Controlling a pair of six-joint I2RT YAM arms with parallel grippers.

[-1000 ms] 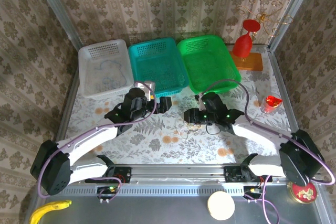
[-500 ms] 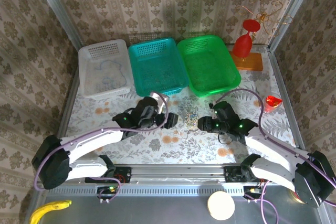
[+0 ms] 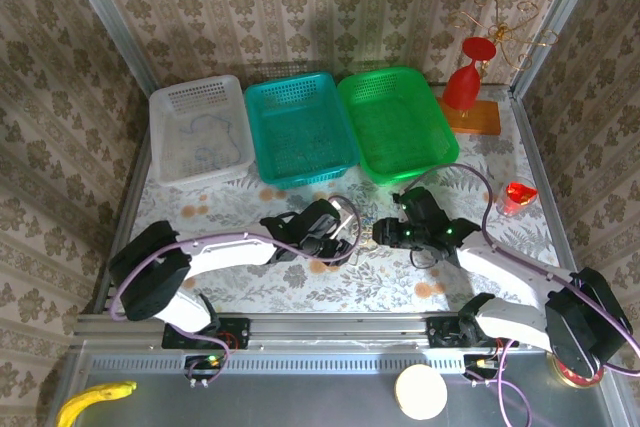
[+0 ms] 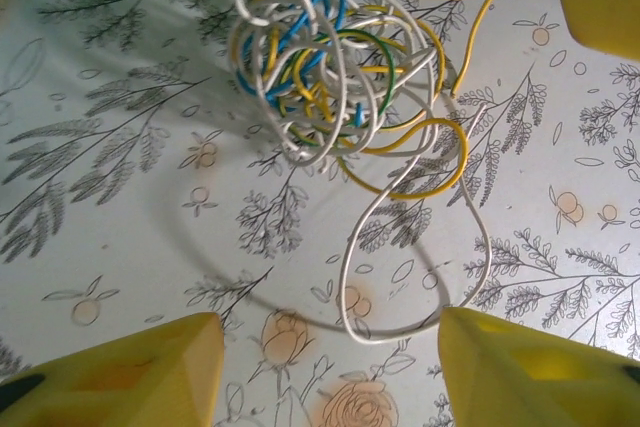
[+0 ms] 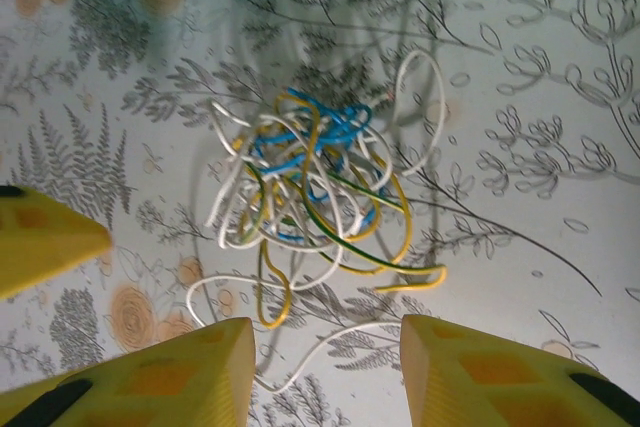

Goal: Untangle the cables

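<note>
The cables (image 4: pixel 330 57) lie in one tight tangle of white, yellow, blue and green-yellow wires on the floral table cover, seen from above (image 3: pixel 362 238) between the two grippers. My left gripper (image 4: pixel 330 367) stands open just short of the tangle. A white loop (image 4: pixel 400 332) curves down close to its right finger (image 4: pixel 540 372). My right gripper (image 5: pixel 325 377) is open on the other side of the cables (image 5: pixel 310 187), with a loose white strand (image 5: pixel 330 347) lying on the table between its fingers. Nothing is gripped. Each wrist view catches a yellow fingertip of the other gripper.
At the back stand three baskets: white (image 3: pixel 165 137) with a thin bluish wire (image 3: pixel 205 132) inside, teal (image 3: pixel 300 132) and green (image 3: pixel 395 127). A red goblet (image 3: pixel 462 87) on an orange board (image 3: pixel 478 117) and a small red object (image 3: pixel 518 197) are at the right.
The left arm swung right and down to the tangle, and its jaws narrowed. The right gripper shifted slightly toward the near edge and is still moving.
</note>
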